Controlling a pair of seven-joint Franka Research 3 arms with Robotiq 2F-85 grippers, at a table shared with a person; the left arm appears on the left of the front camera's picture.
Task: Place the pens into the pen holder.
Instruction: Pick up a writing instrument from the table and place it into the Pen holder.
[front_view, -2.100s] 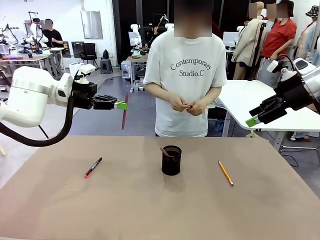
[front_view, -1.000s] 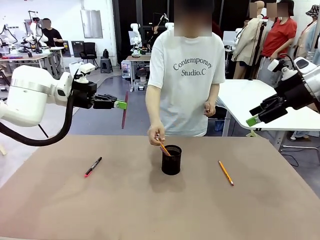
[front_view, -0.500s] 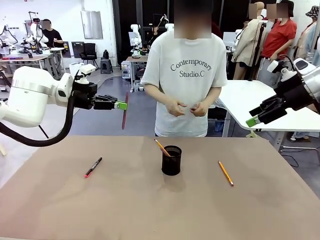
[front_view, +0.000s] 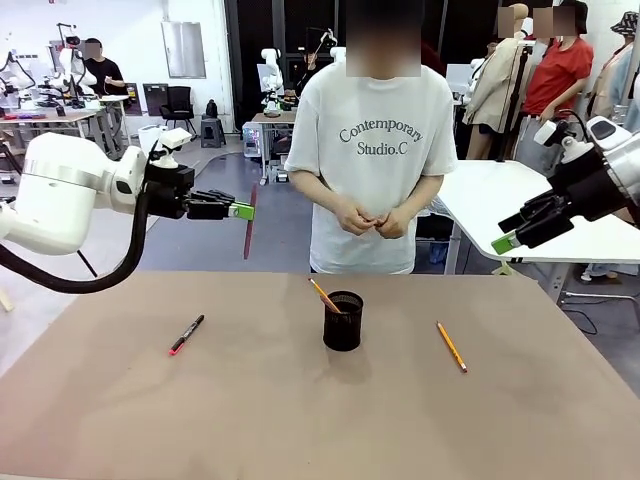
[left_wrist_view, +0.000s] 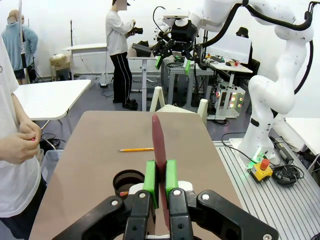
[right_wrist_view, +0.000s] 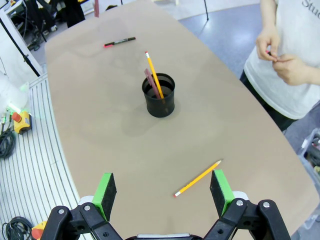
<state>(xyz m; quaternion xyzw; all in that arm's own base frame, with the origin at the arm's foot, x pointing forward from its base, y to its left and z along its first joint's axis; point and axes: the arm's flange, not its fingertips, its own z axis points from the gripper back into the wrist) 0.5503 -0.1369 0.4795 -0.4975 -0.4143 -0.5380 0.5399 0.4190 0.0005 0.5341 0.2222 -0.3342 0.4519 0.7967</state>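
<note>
Front view, left gripper (front_view: 243, 210): raised above the table's left side, off its far edge; pads clamped together on a flat reddish-brown stick pen (front_view: 248, 240), which hangs nearly upright, gripped above its middle.
Black marker pen with red end (front_view: 186, 334): lying flat on the brown table (front_view: 120, 420), left of centre, well apart from everything else.
Black wire-mesh cylindrical pen holder (front_view: 343, 325): upright at the table's centre, towards the far edge. It holds a leaning orange-yellow pencil (front_view: 323, 294) and a second reddish-brown stick (right_wrist_view: 150, 80).
Loose orange-yellow pencil (front_view: 451, 346): flat on the table, right of the holder, apart from it.
Right gripper (front_view: 510, 234): raised off the table's right edge, fingers spread wide, holding nothing.
Person's hands (front_view: 365, 217): clasped at the waist beyond the far edge.
Handling, judged: pens are light, stiff, thin and smooth, and likely to roll or slip. Pinch each across its middle. The holder looks light and may tip if knocked.
</note>
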